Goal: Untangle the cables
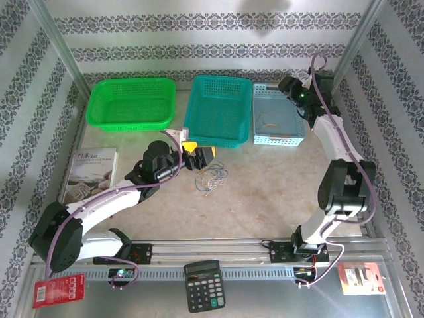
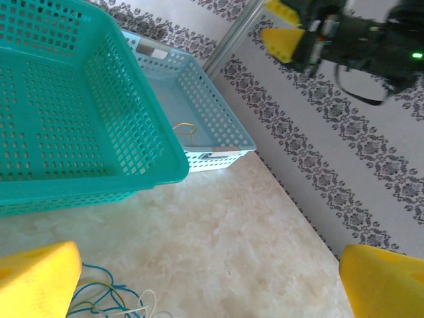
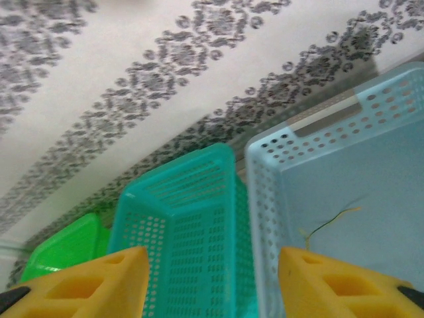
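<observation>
The cables (image 1: 211,177) lie as a small tangle of yellow, blue and whitish wires on the marble tabletop, just in front of the teal basket (image 1: 218,109). My left gripper (image 1: 197,152) hovers just behind the tangle. In the left wrist view its yellow fingers (image 2: 36,278) stand wide open with bare table between them, and the cables (image 2: 106,298) show beside the left finger. My right gripper (image 3: 213,255) is open and empty above the light blue basket (image 3: 391,132). A single yellow wire (image 3: 331,222) lies in that basket.
A green basket (image 1: 132,103) stands at the back left beside the teal one. A book (image 1: 89,172) lies at the left, a calculator (image 1: 203,285) at the near edge. Patterned walls close in the back and both sides.
</observation>
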{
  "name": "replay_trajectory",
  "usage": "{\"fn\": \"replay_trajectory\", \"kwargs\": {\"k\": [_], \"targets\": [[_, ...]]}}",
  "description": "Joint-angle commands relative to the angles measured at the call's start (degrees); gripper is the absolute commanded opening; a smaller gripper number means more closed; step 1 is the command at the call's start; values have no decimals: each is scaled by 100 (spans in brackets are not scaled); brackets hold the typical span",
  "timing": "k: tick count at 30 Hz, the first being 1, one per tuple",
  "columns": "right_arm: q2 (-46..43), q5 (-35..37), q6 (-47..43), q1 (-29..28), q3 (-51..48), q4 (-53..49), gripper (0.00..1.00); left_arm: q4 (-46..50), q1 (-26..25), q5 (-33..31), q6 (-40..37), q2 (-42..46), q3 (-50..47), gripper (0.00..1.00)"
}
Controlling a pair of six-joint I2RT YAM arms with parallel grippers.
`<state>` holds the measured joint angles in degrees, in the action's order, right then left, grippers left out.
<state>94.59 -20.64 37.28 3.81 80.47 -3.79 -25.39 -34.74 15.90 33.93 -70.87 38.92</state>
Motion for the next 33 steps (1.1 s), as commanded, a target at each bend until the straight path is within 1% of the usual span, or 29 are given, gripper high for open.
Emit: {"fn": "replay_trajectory", "kwargs": {"k": [1, 3, 6, 11, 14, 17, 21, 26, 33], "targets": [[-636, -281, -65, -355, -541, 133, 55, 406, 38, -298, 179, 156, 5, 100], [-962, -274, -131, -607, -901, 142, 55, 597, 38, -385, 215, 235, -47, 100], [-1432, -210, -317, -1143, -1458, 100, 55, 842, 33, -556, 334, 423, -229, 100], [-2103, 155, -737, -2237, -2495, -82, 55, 1328, 38, -1057, 712, 843, -666, 100], [-2333, 441, -855, -2884, -3109, -86, 55, 1561, 38, -1401, 1003, 1079, -966, 100], [-2329, 705, -871, -3368, -3618, -34, 56, 1686, 39, -1600, 1244, 1256, -1202, 100], [-2076, 753, -712, -3677, -4066, 178, 56, 1640, 38, -1652, 1407, 1347, -1352, 100], [-1794, 748, -527, -3915, -4435, 454, 55, 1713, 38, -1640, 1329, 1281, -1231, 100], [-1496, 795, -514, -3984, -4394, 590, 51, 1575, 31, -1559, 1390, 1099, -1179, 100]]}}
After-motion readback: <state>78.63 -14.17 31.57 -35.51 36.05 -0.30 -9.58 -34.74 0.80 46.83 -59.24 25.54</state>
